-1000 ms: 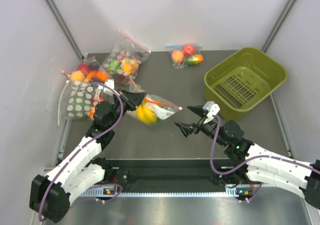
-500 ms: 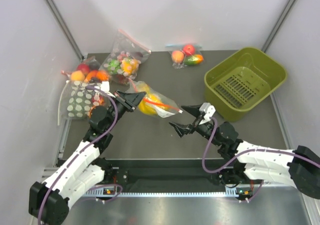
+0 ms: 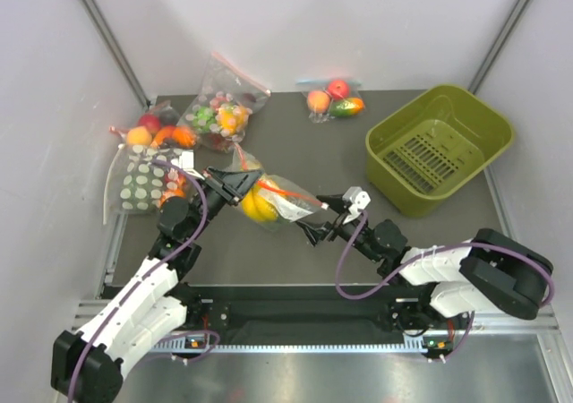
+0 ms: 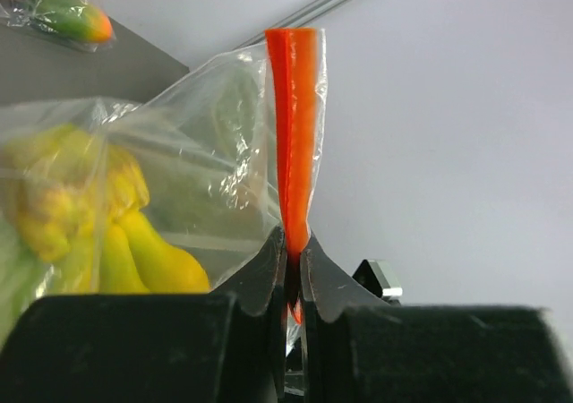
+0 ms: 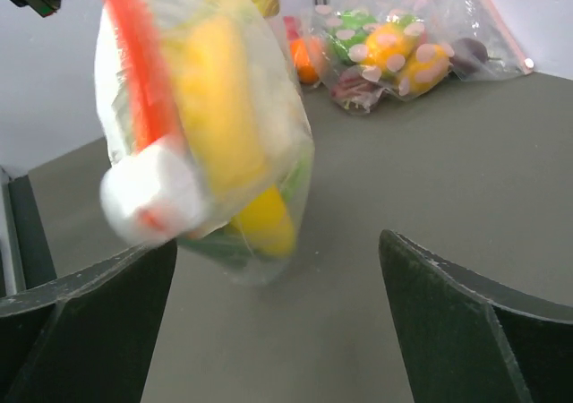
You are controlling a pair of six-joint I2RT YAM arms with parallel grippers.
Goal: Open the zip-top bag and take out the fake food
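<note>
While my L gripper [image 4: 294, 269] clamps the zip-top bag [image 3: 279, 202] by its red zip strip [image 4: 294, 134] mid-table, my R gripper [image 3: 320, 219] sits at its 4 o'clock, jaws apart. Zip looks shut, bananas [image 5: 215, 107] inside: opening + removal all left.

Bright, soft, even light fills all three views, leaving only faint shadows on the dark table [image 3: 295, 152]; the left wrist view shows small glints on the zip-top bag [image 4: 206, 152], which the right wrist view blurs heavily.
</note>
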